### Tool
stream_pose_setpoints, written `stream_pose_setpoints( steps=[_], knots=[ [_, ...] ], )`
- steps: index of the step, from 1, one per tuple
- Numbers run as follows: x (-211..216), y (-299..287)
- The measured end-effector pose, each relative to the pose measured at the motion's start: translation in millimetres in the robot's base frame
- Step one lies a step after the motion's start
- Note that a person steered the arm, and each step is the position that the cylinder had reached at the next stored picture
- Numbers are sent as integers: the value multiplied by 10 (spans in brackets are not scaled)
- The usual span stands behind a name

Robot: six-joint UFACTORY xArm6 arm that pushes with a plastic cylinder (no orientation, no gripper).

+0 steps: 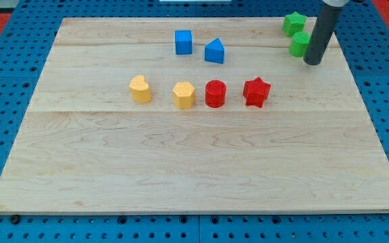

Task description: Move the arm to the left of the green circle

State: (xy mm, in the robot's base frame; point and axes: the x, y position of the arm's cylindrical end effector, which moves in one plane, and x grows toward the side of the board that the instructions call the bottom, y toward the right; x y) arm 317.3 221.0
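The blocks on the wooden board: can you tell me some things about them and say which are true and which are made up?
1. The red star sits next to the red circle. True.
2. My tip is on the view's left of the green circle. False: it is at its right side.
3. There are three yellow blocks. False: only two, a yellow heart and a yellow hexagon.
4. The blue cube is left of the blue triangle. True.

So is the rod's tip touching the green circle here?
Cannot tell. In the camera view my tip sits at the green circle's right edge, the rod overlapping it, so no gap or contact shows plainly.
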Motion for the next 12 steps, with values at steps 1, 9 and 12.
stream_pose_setpoints(
  steps=[1,9,12],
  knots=[
    [-245,-74],
    [-705,-977],
    [-705,-701]
  ],
)
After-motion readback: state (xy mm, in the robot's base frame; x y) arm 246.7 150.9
